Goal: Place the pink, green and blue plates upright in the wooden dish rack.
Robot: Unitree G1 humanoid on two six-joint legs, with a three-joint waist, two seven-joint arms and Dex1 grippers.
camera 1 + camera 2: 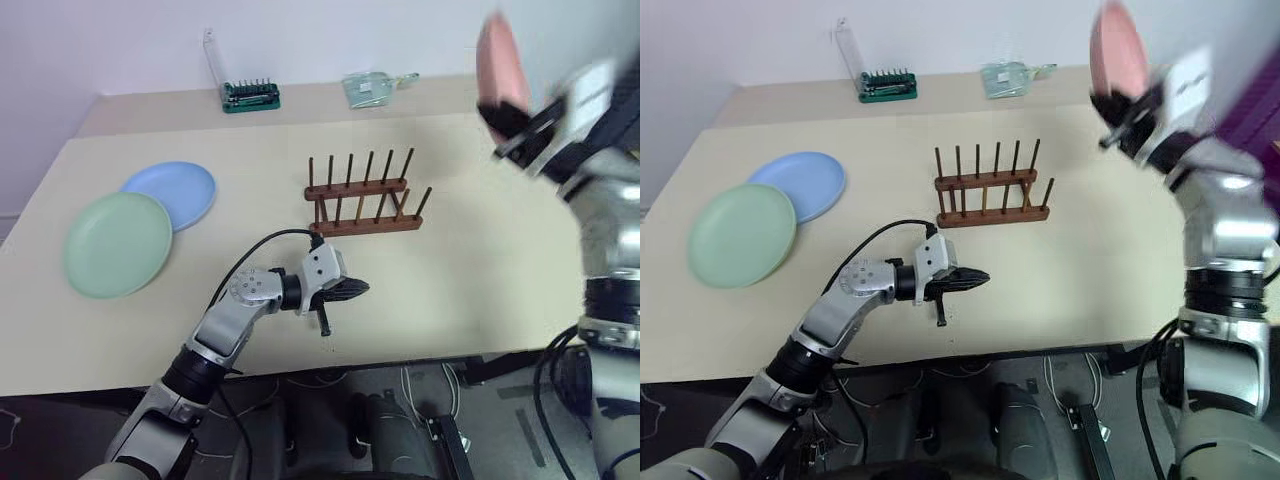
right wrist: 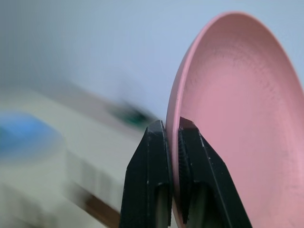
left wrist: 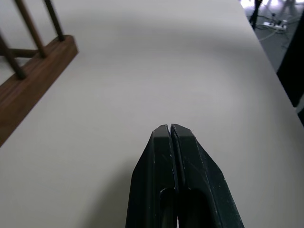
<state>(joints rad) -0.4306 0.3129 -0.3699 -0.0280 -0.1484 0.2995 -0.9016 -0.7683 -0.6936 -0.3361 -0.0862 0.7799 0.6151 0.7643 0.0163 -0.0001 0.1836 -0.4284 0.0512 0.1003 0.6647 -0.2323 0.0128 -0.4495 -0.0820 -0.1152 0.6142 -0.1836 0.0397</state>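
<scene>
My right hand [image 2: 172, 130] is clamping the pink plate [image 2: 237, 118] upright, high up to the right of the wooden dish rack [image 1: 362, 195]; my left hand [image 3: 170, 130] is hovering pinched together near it.

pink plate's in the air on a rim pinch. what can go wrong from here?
1. The right gripper pinches only the pink plate at its rim; it could pivot or slip during the swing.
2. The wooden dish rack is small with thin pegs; a misaligned plate could strike them or shift the rack.
3. The left gripper, shut, sits just in front of the rack, crowding the approach.
</scene>
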